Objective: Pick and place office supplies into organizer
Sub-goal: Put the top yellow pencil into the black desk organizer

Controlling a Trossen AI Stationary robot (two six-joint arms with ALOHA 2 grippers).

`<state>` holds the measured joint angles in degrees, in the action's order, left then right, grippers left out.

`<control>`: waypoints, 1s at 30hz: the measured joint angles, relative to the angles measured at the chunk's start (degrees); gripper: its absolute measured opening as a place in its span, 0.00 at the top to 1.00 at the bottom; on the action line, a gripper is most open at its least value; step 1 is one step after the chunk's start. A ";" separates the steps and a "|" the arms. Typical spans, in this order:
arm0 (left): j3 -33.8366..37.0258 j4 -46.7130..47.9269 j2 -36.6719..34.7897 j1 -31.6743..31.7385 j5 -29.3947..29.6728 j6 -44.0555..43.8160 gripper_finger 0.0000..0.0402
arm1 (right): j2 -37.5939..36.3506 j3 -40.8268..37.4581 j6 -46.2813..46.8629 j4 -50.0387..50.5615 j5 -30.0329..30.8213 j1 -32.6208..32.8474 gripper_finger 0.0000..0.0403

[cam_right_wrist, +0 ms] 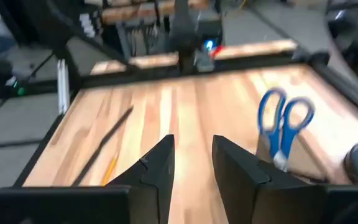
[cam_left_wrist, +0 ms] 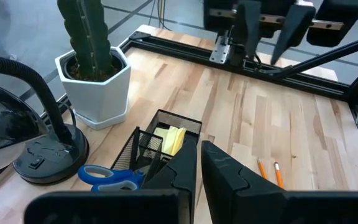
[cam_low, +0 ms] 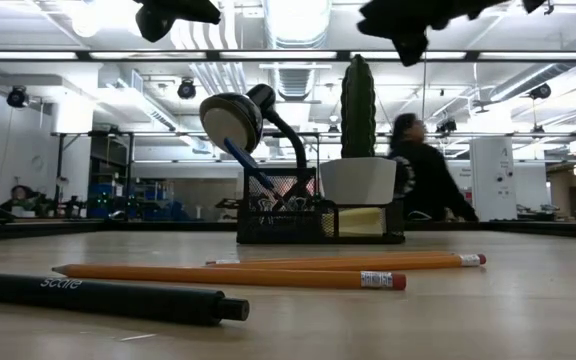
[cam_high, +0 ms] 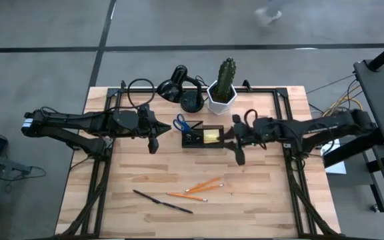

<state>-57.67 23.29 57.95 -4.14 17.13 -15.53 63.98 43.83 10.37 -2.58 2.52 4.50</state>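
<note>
**Pencils and pens left loose on the table**

The small black mesh organizer (cam_high: 202,137) was seen mid-table, already holding the yellow sticky-note pad (cam_high: 211,136) and blue-handled scissors (cam_high: 181,124). Two orange pencils (cam_high: 204,185) and thin dark pens (cam_high: 163,201) were left lying near the front edge. These were judged light, stiff and prone to rolling, best pinched mid-shaft. The left tool (cam_high: 153,147) was held pressed together; the right tool (cam_high: 240,157) was held empty, slightly parted, beside the organizer.
</note>
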 joint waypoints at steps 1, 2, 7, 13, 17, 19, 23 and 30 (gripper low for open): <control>0.00 0.00 0.00 0.00 0.01 0.00 0.98 | -0.47 0.00 0.37 1.67 0.00 0.69 0.76; 0.00 0.02 0.00 0.00 0.02 0.00 0.98 | -0.63 0.00 0.39 2.61 0.00 1.44 0.76; 0.00 0.00 0.00 0.00 0.01 0.00 0.98 | 1.56 1.23 -2.25 3.51 0.00 5.64 0.73; 0.00 0.03 0.00 0.00 0.02 -0.02 0.98 | 9.50 10.02 -6.84 16.37 0.46 8.26 0.66; 0.00 -0.02 0.00 0.00 0.01 -0.02 0.98 | 16.42 18.79 -8.44 27.70 0.50 8.27 0.62; 0.00 -0.02 0.00 -0.01 0.00 -0.03 0.98 | 19.95 23.27 -8.72 32.18 0.51 8.25 0.61; 0.00 0.03 0.00 0.00 0.01 -0.04 0.98 | 26.88 31.41 -12.08 38.03 0.31 8.38 0.62; 0.00 0.02 0.00 0.00 0.02 -0.05 0.98 | 36.98 40.91 -15.53 43.05 -4.18 8.62 0.65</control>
<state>-57.67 23.31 57.95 -4.14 17.14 -15.58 100.96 84.74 -5.16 40.47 -1.65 13.13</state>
